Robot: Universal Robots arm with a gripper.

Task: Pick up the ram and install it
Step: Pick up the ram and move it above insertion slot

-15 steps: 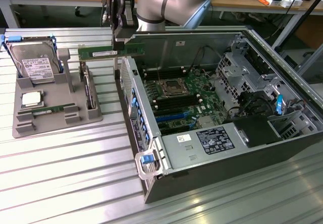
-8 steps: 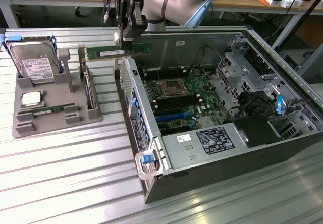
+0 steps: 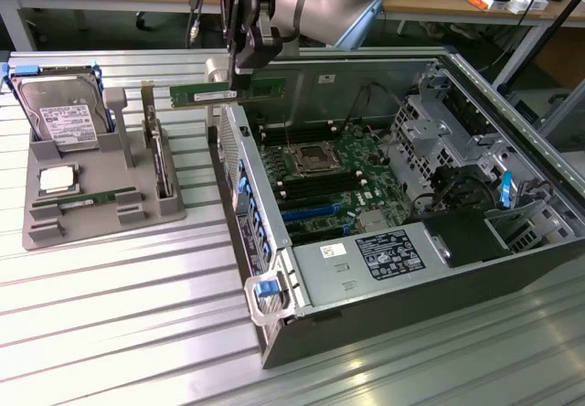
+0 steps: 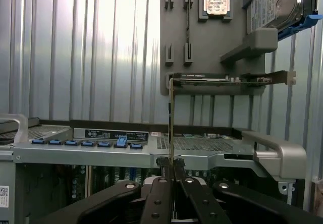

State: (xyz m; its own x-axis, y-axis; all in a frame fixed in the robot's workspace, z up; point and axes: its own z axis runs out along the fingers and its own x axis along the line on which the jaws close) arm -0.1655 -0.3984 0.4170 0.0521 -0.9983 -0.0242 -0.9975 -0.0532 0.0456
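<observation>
Ribbed metal surface (image 3: 119, 333), workshop benches behind. End effector (image 3: 228, 77) was clamped tight on ram (image 3: 256, 91), gripping its upper long edge; stick was level and in the air. Ram hung over computer case (image 3: 366, 324), above wall nearest grey holder (image 3: 101, 223), well above memory slots (image 3: 315, 186) inside case. Judged: pick-up done, seating in slot left. Holder, beside case, carried another stick (image 3: 87, 201), processor (image 3: 57, 179) and hard drive (image 3: 64, 113).
</observation>
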